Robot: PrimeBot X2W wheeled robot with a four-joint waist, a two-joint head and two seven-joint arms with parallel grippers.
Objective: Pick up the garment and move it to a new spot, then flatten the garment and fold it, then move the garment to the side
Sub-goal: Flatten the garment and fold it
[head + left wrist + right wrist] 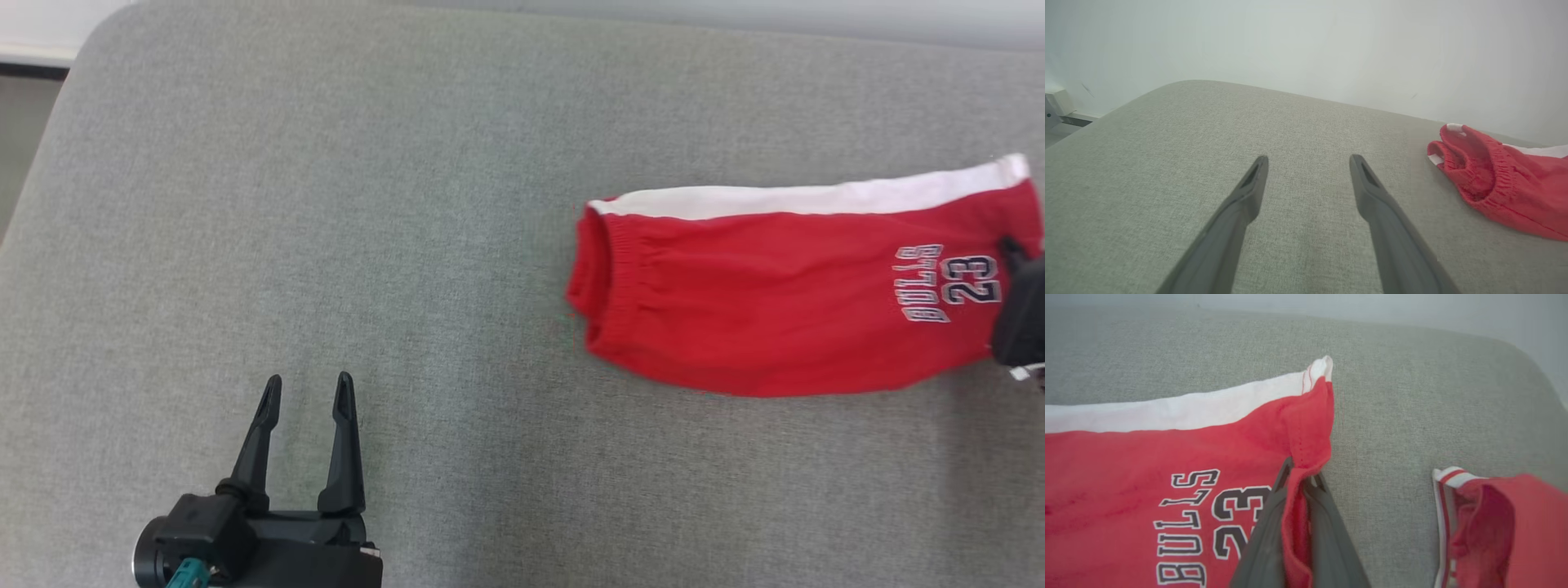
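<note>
Well to the right of the left hand (309, 384) lies the garment (775, 310), a pair of red shorts spread lengthwise on the desk (326, 204). The right hand (1012, 253) is at the garment's hem end. In the right wrist view, the right hand (1301, 477) has its two dark fingers pressed together on a fold of red cloth at the hem, pinching the garment (1147, 457), and the gripped edge is gathered into a small raised pleat.

The left hand holds nothing; its fingers are spread apart over bare desk, clear of the garment. In the left wrist view, the left hand (1308, 159) points across the desk, and the garment (1506, 192) sits off to one side of it.

The garment is soft knit cloth, mostly flat with shallow wrinkles. A white stripe (816, 198) runs along its far side. The waistband (612, 278) at the end nearer the left hand is gathered elastic, puckered and slightly open. Near the right hand, dark outlined lettering (947, 282) reads BULLS 23.

Just beyond the garment's hem, in the right wrist view, sits a second bunch of red cloth (1515, 531) with white and red striped trim; whether it belongs to the same garment is unclear.

The desk has a grey woven covering with a fine grain and rounded corners.
</note>
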